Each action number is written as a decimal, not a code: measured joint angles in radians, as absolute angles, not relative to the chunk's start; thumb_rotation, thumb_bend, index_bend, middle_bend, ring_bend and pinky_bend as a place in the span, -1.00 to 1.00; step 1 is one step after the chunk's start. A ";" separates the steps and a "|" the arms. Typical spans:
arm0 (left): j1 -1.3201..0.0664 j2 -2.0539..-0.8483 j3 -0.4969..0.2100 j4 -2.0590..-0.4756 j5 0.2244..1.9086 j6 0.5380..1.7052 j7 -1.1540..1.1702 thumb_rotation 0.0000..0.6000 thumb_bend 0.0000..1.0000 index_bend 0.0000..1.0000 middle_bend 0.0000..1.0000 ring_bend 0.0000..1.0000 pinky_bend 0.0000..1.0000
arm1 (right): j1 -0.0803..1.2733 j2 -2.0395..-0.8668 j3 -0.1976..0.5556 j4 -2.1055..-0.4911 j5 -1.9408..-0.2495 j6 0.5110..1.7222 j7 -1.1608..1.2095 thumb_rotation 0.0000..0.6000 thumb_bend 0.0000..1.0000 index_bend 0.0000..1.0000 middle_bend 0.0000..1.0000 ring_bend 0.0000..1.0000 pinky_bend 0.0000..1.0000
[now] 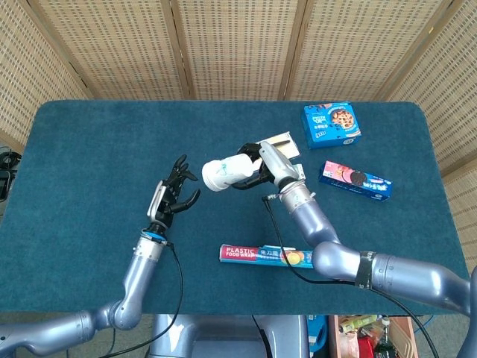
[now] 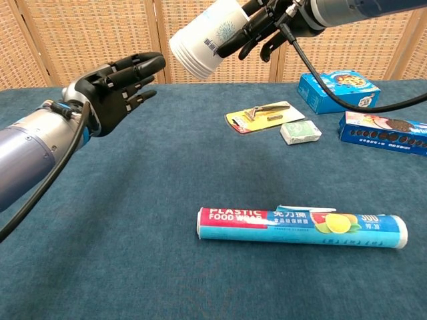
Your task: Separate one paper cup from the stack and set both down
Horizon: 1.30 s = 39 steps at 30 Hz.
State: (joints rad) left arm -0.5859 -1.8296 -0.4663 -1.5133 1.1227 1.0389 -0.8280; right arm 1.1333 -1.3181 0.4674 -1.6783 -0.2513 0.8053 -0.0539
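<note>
The cup stack [image 1: 225, 172] hangs in the air above the table [image 1: 74, 149], lying sideways in our right hand [image 1: 261, 168], which wraps its bottom end, the mouth pointing at our left hand [image 1: 176, 195]. That hand is spread and empty, just beside the stack. We judge it best to close it only around the innermost cup's rim, then pull straight along the axis.
</note>
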 measured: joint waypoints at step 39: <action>-0.638 -1.904 -0.497 -1.495 1.101 1.010 -0.819 1.00 -0.17 0.06 -0.97 -1.00 -1.00 | 1.121 -1.292 0.444 -1.686 -0.268 0.790 -0.021 1.00 -0.47 0.51 0.24 -0.04 0.45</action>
